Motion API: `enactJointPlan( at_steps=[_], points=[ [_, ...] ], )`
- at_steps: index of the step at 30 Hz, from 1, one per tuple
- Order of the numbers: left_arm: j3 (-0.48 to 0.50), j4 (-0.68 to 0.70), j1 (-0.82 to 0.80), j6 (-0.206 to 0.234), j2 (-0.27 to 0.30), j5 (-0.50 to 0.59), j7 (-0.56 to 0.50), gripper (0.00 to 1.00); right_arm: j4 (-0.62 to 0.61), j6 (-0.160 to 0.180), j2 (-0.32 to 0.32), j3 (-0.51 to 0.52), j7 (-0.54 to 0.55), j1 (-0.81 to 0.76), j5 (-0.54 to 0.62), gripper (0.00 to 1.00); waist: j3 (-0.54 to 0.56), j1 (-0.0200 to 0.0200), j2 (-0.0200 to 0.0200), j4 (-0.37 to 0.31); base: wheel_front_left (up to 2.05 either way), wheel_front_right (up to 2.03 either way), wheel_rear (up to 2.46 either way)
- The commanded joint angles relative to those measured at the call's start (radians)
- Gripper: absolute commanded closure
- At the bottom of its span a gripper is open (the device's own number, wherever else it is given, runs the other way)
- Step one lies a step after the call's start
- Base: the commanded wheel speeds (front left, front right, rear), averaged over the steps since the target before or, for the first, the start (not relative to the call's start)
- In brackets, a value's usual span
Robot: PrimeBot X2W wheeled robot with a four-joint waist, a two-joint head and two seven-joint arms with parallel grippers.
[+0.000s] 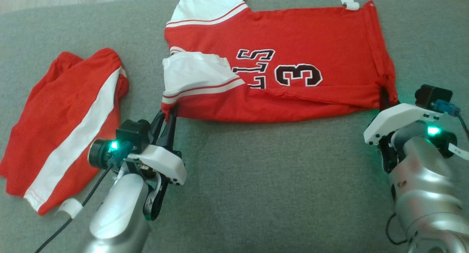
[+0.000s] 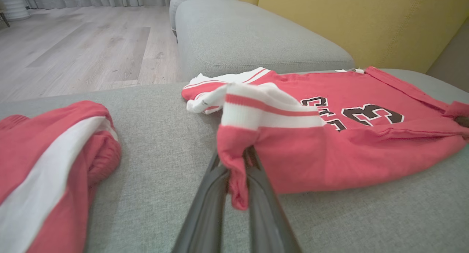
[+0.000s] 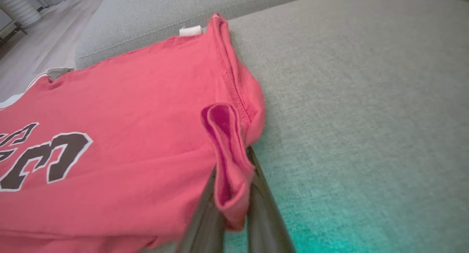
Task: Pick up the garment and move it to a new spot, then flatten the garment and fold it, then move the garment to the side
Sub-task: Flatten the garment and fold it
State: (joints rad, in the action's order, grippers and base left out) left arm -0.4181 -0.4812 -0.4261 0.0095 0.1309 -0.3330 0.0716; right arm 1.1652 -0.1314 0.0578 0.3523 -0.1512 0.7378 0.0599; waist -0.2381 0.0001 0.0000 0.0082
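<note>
A red basketball jersey (image 1: 293, 36) with white-trimmed sleeves lies spread along the far edge of the grey sofa cushion (image 1: 274, 179), from the middle toward the right. Its near strip is doubled over onto itself below the number 3 (image 1: 298, 75). The left gripper (image 1: 169, 113) has its fingers pressed together on the jersey's near left corner, with a tuft of red cloth bunched between them. The right gripper (image 1: 384, 97) pinches the near right corner at the hem likewise. Red shorts (image 1: 69, 128) with a white stripe lie crumpled near the cushion's left edge, apart from the jersey.
</note>
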Motion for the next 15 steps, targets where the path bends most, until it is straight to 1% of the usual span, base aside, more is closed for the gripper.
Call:
enactJointPlan(
  at_steps=[1,7,15],
  points=[
    [0.03,0.028,-0.029,0.007,0.028,0.01,0.005,1.0,-0.023,0.001,-0.008,-0.015,-0.018,0.03,0.016,1.0,0.007,-0.0001,0.0,-0.006,0.0,0.0,0.0],
    [0.028,0.013,0.006,0.012,0.043,0.006,0.017,1.0,-0.043,0.001,-0.008,0.004,-0.042,0.02,0.093,1.0,0.052,-0.0001,0.0,-0.034,0.0,0.0,0.0],
    [0.018,0.015,0.095,0.016,0.053,-0.011,0.027,1.0,-0.056,0.001,-0.008,-0.028,-0.01,-0.052,0.095,1.0,0.161,-0.0001,0.0,-0.056,0.0,0.0,0.0]
  ],
)
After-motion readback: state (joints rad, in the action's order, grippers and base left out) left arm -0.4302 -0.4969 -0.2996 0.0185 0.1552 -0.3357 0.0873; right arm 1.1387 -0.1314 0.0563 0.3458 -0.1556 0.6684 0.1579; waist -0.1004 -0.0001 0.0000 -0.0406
